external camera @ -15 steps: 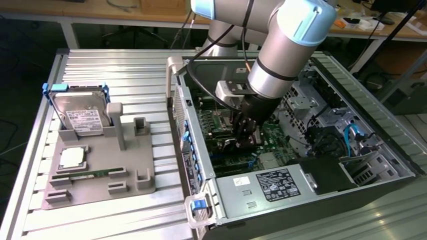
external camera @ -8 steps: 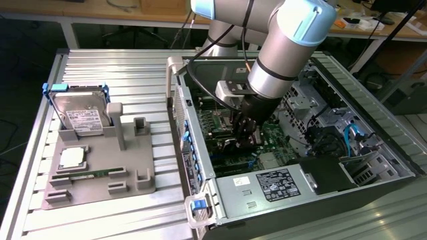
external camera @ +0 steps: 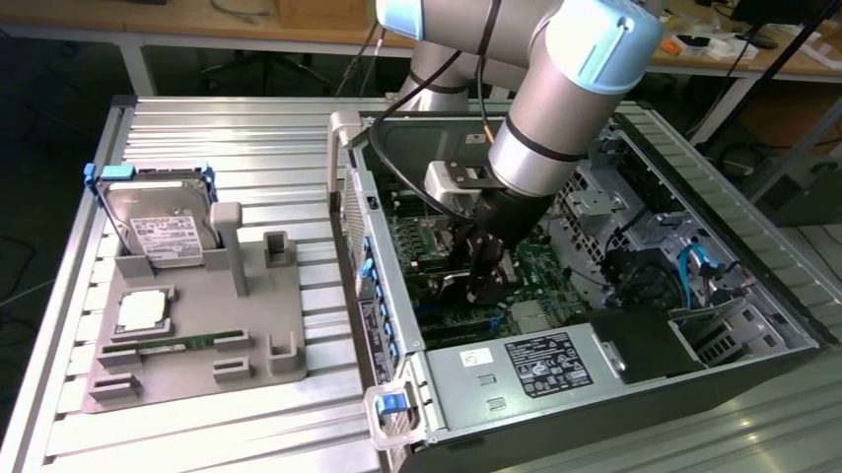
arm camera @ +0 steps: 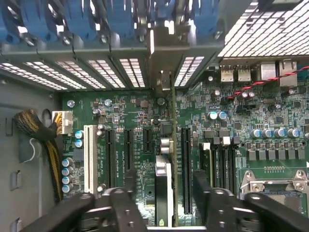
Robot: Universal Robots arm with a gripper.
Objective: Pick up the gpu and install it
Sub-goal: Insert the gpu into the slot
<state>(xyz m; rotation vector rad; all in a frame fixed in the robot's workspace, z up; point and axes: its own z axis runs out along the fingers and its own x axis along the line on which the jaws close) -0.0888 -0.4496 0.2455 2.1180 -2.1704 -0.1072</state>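
Inside, 1 open tool (arm camera: 166, 203) straddles 1 upright gpu (arm camera: 165, 164).

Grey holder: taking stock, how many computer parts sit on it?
3: silver hard drive in a blue frame, upright at the far end; small flat silver part in the middle; narrow green RAM stick in front.

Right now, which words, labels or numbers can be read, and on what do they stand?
None reads clearly.
White label on the grey power supply box: print too small.
White label on the silver hard drive in its blue frame: blurred.
White slot lettering on the green motherboard: unreadable.
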